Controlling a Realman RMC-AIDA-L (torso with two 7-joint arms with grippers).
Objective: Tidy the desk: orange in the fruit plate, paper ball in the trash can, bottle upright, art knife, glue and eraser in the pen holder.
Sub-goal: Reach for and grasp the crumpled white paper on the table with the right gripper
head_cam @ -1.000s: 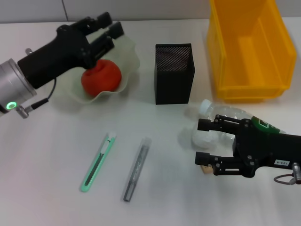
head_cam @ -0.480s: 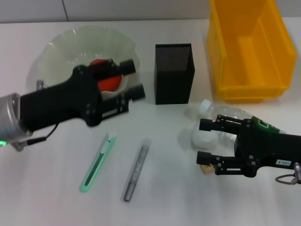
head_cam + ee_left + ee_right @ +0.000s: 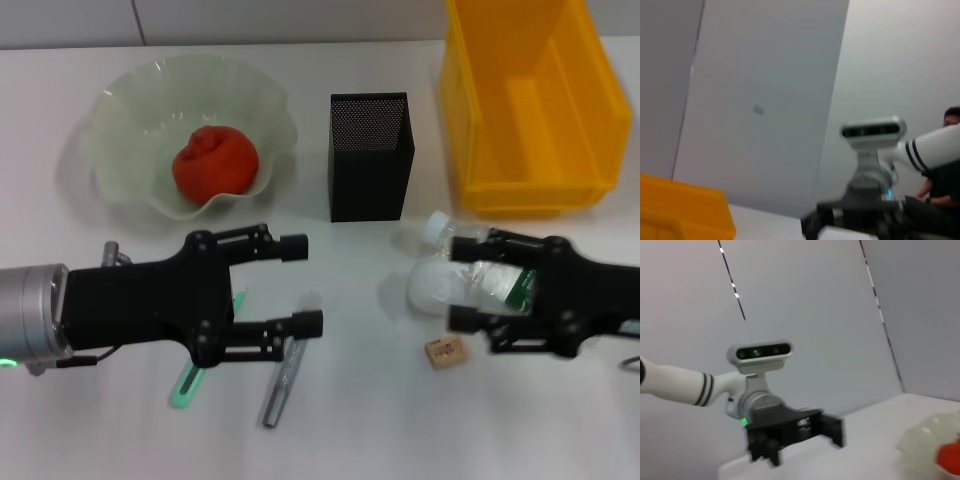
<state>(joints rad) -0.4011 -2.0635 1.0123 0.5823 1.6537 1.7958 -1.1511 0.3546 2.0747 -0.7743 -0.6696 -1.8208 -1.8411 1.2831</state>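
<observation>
**Though done with the orange, lots left to tidy**

Done so far: only the orange (image 3: 215,165), in the fruit plate (image 3: 130,100) near the far left corner of the desk (image 3: 360,430).

Not put away yet: paper ball (image 3: 432,290), lying bottle (image 3: 495,275) and eraser (image 3: 443,352) toward the right edge; art knife (image 3: 195,385) and glue (image 3: 283,385) near the front edge.

Nothing seen in the trash can (image 3: 530,110) or pen holder (image 3: 370,155).

Left gripper (image 3: 300,283): wide open above knife and glue, holding nothing.

Right gripper (image 3: 470,285): open, jaws high above paper ball and bottle.

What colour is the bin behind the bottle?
Bright yellow bin, clearest in the head view.
</observation>
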